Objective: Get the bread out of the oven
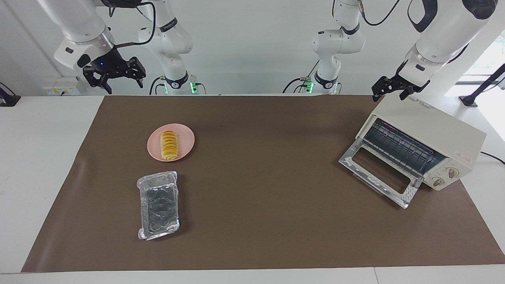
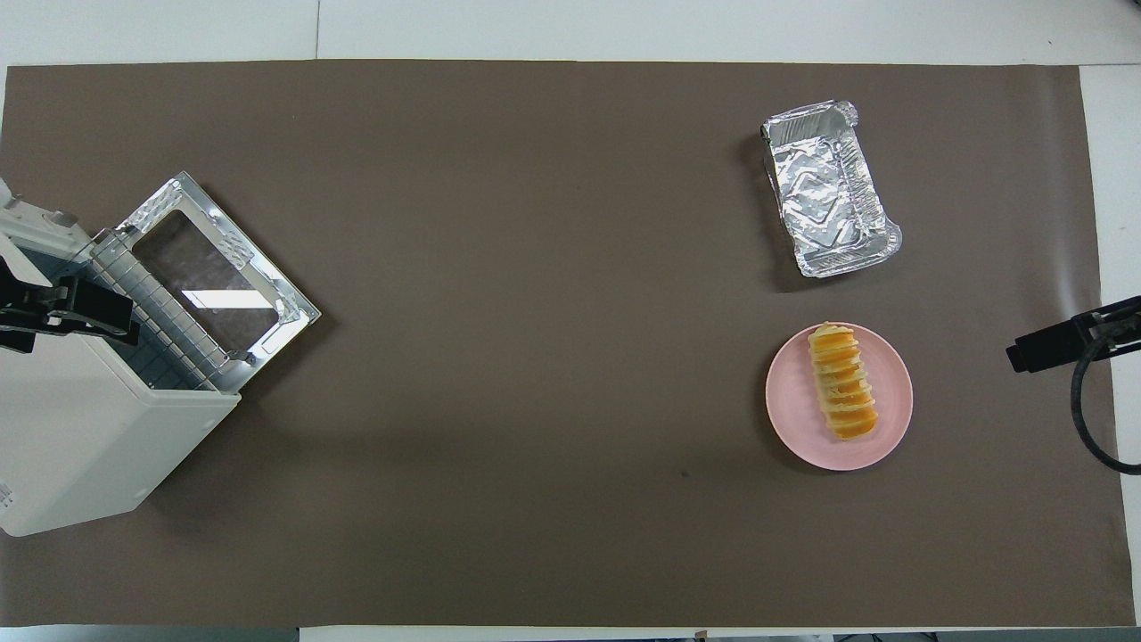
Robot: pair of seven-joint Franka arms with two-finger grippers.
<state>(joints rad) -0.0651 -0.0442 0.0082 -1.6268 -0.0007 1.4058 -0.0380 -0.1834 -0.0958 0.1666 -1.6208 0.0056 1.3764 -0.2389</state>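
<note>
The bread (image 1: 169, 146) (image 2: 842, 395), a small golden ridged loaf, lies on a pink plate (image 1: 186, 138) (image 2: 891, 374) toward the right arm's end of the table. The cream oven (image 1: 438, 126) (image 2: 80, 437) stands at the left arm's end. Its glass door (image 1: 378, 173) (image 2: 214, 272) is dropped open, and the wire rack (image 1: 402, 148) shows nothing on it. My right gripper (image 1: 123, 86) hangs open and empty in the air at the right arm's end of the table, apart from the plate. Over the oven's top corner my left gripper (image 1: 388, 96) waits open, holding nothing.
A crinkled silver foil tray (image 1: 158, 204) (image 2: 829, 187) sits farther from the robots than the plate, empty inside. A brown mat (image 1: 268, 165) covers the table. The oven's power cord (image 1: 493, 156) trails off at the left arm's end.
</note>
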